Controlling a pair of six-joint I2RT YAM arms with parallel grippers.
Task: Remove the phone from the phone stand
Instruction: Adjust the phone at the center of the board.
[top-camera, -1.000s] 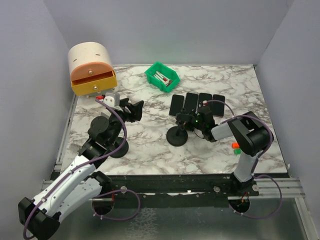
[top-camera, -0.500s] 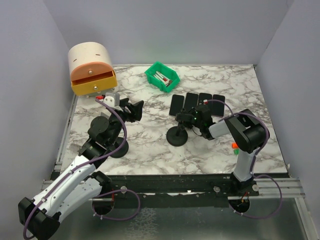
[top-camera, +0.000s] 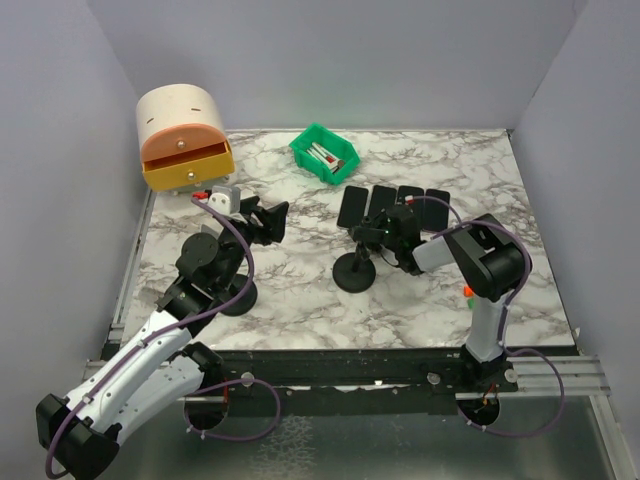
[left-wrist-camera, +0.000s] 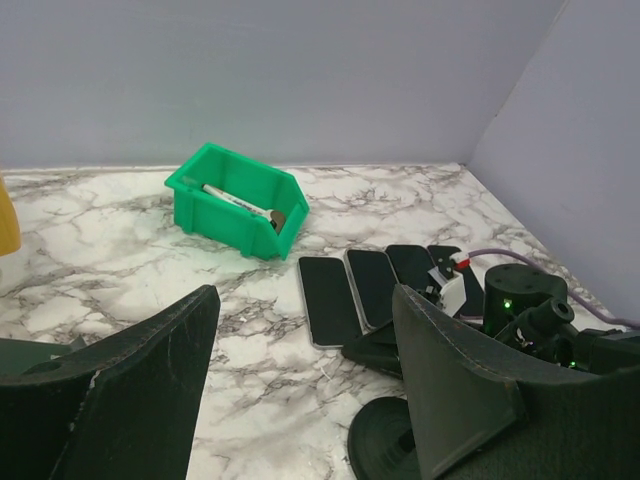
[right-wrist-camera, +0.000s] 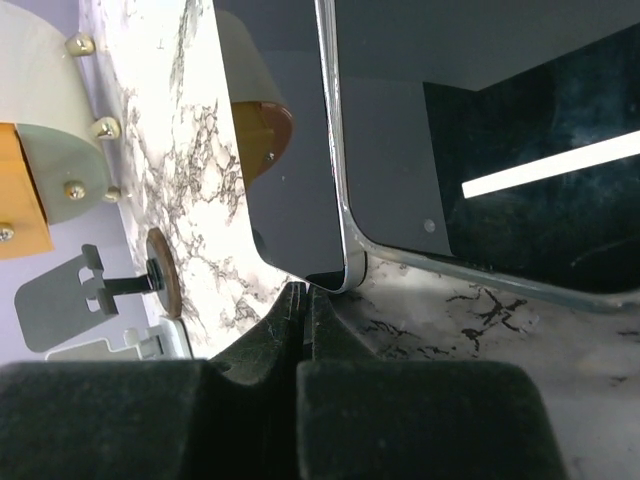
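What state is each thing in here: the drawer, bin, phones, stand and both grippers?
drawer: pulled partly out
green bin: upright, items inside
phones: four lying flat, side by side
phone stand: upright on its base
left gripper: open, empty
right gripper: shut, empty, tips at a phone's corner

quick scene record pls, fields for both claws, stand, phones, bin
phone stand: upright, round base on table
right claw: shut, tips at a phone corner
left claw: open, empty, away from the stand
flat phones: four in a row behind the stand
green bin: back of the table, small items inside
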